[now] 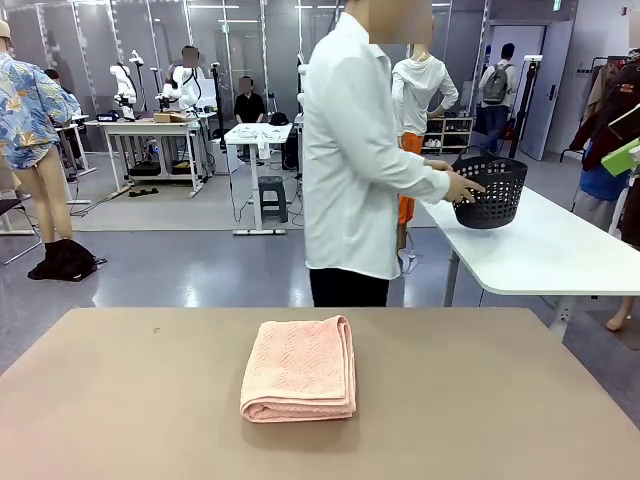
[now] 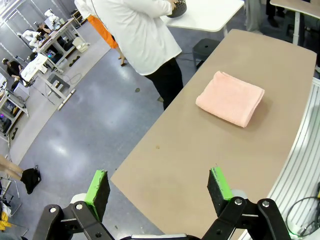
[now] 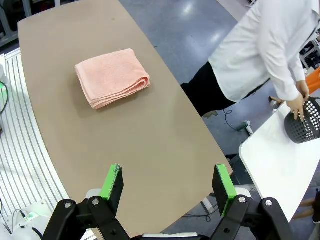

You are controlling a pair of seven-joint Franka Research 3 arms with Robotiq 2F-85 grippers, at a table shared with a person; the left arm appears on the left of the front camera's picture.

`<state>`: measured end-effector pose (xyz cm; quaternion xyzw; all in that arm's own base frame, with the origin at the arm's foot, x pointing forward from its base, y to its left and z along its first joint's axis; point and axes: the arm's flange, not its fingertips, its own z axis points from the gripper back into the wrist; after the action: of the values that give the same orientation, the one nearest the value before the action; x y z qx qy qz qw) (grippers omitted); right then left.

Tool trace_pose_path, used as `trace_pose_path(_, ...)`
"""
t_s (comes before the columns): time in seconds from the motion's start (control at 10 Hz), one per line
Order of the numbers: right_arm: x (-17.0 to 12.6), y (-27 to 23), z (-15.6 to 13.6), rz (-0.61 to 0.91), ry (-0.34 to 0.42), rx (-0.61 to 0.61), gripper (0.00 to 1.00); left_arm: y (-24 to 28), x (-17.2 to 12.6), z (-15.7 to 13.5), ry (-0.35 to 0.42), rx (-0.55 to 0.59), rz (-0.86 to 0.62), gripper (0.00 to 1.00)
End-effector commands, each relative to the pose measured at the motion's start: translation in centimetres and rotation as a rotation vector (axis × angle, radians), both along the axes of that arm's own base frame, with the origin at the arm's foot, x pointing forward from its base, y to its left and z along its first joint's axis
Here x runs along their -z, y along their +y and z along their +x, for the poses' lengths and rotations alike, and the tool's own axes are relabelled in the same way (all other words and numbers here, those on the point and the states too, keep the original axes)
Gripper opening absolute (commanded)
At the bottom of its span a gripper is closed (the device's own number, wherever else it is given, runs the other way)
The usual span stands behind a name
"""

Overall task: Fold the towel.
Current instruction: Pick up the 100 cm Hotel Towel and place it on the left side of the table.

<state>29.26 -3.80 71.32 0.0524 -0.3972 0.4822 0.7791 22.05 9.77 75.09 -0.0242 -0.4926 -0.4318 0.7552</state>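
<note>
While I watch the front camera, the towel lies folded into a thick rectangle near the middle of the brown table, its rounded fold facing me and its layered edges along the right side. Behind the table's far edge a person in a white shirt stands turned to their side, one hand on the rim of a dark plastic basket that sits on a white table beyond.

From my left wrist camera I see what the front misses: the left gripper with its green pads spread wide and nothing between them, held above the table's edge and well apart from the towel. The same view shows the floor below the table edge and the person's dark trousers, with just a sliver of the basket at the top.

My right wrist camera shows the right gripper likewise spread and empty, hanging above the table near its curved edge, the towel well away toward the far end. Here the stacked layers of the fold show clearly along one side, and the person's hand is seen touching the basket on the white table.
</note>
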Motion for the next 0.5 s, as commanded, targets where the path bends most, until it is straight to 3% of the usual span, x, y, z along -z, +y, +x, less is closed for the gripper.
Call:
trace_pose_path(0.0, -0.2, 0.0, 0.1, -0.003, 0.008, -0.002, 0.91, 0.1, -0.3, 0.2, 0.004, -0.009, 0.005, 1.0)
trace_pose_path(0.1, -0.2, 0.0, 0.1, -0.003, 0.008, -0.002, 0.91, 0.0, 0.0, 0.0, 0.0, 0.0, 0.0, 1.0)
trace_pose_path(0.4, -0.2, 0.0, 0.1, -0.003, 0.008, -0.002, 0.91, -1.9, 4.5, 6.1, 0.232, -0.034, -0.14, 1.0)
